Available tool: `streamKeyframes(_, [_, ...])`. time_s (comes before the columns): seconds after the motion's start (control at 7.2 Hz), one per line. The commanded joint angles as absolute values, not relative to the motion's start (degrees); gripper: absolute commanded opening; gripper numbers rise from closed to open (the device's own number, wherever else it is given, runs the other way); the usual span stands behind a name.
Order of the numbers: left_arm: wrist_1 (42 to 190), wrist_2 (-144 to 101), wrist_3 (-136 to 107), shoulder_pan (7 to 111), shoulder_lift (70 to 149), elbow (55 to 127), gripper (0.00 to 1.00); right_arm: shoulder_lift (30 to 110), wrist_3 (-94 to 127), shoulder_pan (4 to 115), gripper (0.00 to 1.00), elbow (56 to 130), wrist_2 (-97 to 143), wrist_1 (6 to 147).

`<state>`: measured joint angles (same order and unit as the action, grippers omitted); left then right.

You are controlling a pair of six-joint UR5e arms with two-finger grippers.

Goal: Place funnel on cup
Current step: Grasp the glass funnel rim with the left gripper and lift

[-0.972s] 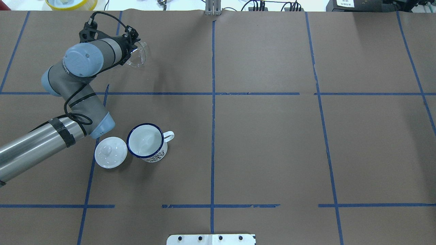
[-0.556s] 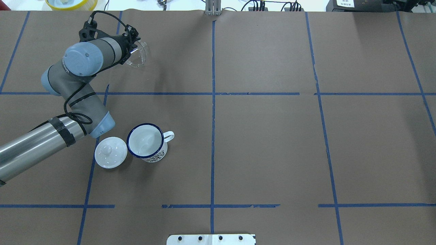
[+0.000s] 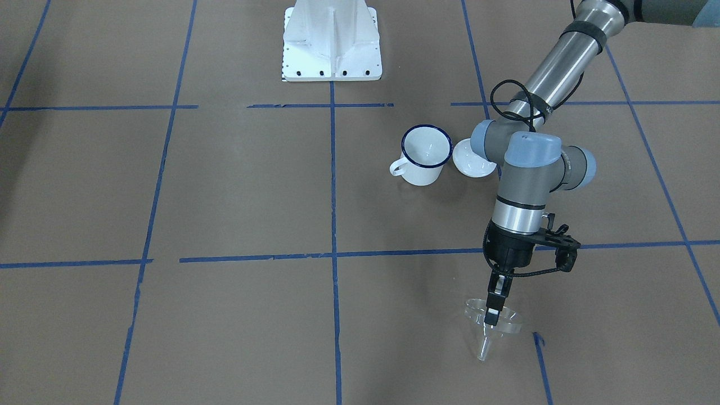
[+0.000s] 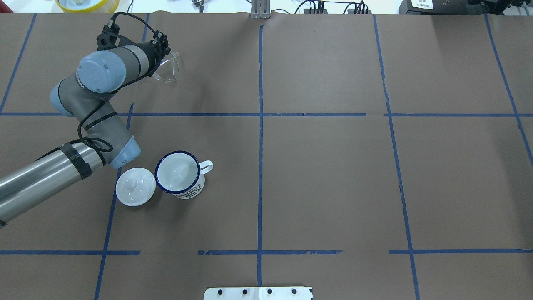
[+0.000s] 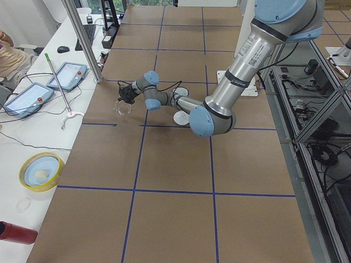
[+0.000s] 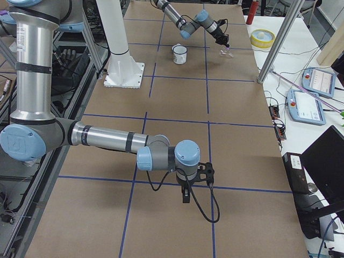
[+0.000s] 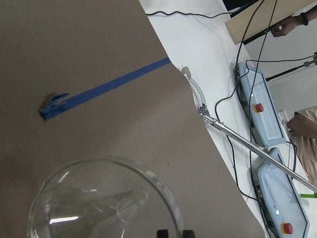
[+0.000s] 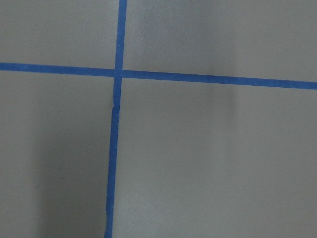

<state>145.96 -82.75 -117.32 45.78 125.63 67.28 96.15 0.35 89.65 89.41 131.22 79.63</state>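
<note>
We saw the funnel [image 3: 490, 331], clear, cone up and stem down, pinched at its rim by the left fingers [image 3: 494, 308], well apart from the cup [image 3: 426, 157] on the brown surface [image 3: 225, 185]. The left arm reached steeply down over it. Whether the right fingers [image 6: 185, 196] were wide or narrow, we could not tell.

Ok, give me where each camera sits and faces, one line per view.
Front-facing: across the table, facing the robot; left arm, left gripper pinching the funnel, cup beyond.
Overhead: behind the robot, looking down; left arm only.
Exterior left: table's left end; left arm near.
Exterior right: table's right end; right arm and right gripper near.
Left wrist: down into the funnel; gripper tips.
Right wrist: down at taped table; no body.
Shared: front-facing and overhead both show funnel and cup.
</note>
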Motion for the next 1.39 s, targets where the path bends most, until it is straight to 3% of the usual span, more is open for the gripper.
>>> streamKeyframes(0.0, [144.7,-86.4,-114.0,47.7,125.4,74.7,0.0,96.2,0.4,89.6,1.0,89.4,131.2,79.6])
streamKeyframes(0.28, [133.1,-93.4,-113.9,48.9,124.7,86.9,0.0,96.2,0.4,89.6,1.0,89.4,131.2,79.6])
streamKeyframes(0.83, [93.6,-104.2,-102.1,47.9,125.4,112.2,0.0,96.2,0.4,89.6,1.0,89.4,131.2,79.6])
streamKeyframes(1.25, [67.1,-112.7,-86.4,42.4,126.6,122.9,0.0,96.2,0.4,89.6,1.0,89.4,131.2,79.6])
